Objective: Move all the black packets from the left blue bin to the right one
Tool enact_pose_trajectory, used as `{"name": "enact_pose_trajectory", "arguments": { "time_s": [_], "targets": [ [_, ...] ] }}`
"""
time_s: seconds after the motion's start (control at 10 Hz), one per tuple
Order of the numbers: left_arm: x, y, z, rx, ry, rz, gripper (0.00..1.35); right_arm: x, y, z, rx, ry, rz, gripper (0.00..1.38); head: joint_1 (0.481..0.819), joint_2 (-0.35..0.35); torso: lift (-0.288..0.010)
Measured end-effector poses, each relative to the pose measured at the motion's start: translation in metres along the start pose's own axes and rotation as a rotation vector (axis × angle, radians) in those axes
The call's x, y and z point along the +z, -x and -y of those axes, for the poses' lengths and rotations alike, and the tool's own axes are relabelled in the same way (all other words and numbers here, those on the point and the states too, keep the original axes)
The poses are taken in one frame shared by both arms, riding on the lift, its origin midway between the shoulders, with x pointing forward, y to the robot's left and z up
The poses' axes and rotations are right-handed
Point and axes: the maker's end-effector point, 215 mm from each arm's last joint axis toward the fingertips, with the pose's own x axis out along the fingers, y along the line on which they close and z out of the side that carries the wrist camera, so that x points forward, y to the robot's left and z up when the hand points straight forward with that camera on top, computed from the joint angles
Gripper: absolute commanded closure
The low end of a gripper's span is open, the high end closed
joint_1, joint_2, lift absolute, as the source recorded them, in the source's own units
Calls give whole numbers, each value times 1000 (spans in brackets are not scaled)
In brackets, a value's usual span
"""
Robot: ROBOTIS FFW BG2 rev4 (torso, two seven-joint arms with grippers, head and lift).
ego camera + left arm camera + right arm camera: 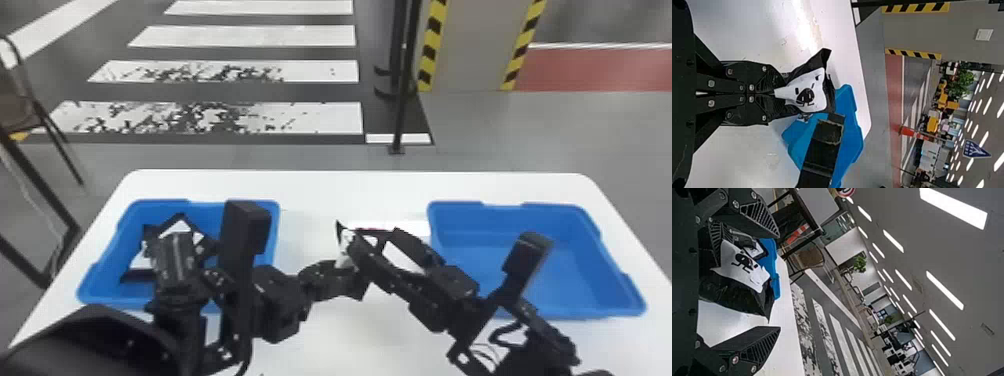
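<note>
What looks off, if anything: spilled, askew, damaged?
Packets in the left bin lie jumbled at angles. The packet in the left gripper looks bunched where pinched. Beyond the table, two crosswalk stripes look patchy and worn.

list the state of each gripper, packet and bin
left gripper, shut on a packet
right gripper, open
held packet, pinched, outside both bins
other packets, lying in left bin
left bin, upright, holding packets
right bin, upright, open-topped
</note>
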Motion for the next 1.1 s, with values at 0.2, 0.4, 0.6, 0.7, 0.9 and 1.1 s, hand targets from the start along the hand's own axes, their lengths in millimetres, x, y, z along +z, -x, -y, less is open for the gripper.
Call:
{"name": "enact_pose_trajectory", "arguments": {
  "time_s": [0.2, 0.4, 0.6, 0.7, 0.9, 1.1],
  "targets": [
    [4, -3, 6, -15, -6, 9, 1211, -8, -12, -9, 35, -27, -30, 205, 695, 40, -140],
    [8, -4, 11, -29, -9, 19, 1211, -13, -21, -11, 52, -57, -47, 710, 695, 46, -140],
    [10, -5, 14, -37, -11, 25, 1211, -14, -24, -5, 46, -60, -51, 1248, 695, 39, -140],
    [10, -5, 15, -39, -12, 27, 1211, -14, -24, -3, 42, -59, -51, 1276, 695, 37, -140],
    [9, -5, 17, -43, -11, 27, 1210, -8, -25, 2, 31, -57, -13, 1276, 695, 29, -140],
    [6, -5, 18, -49, 4, 21, 498, -3, -24, 7, 23, -52, 0, 1276, 695, 22, -140]
  ]
}}
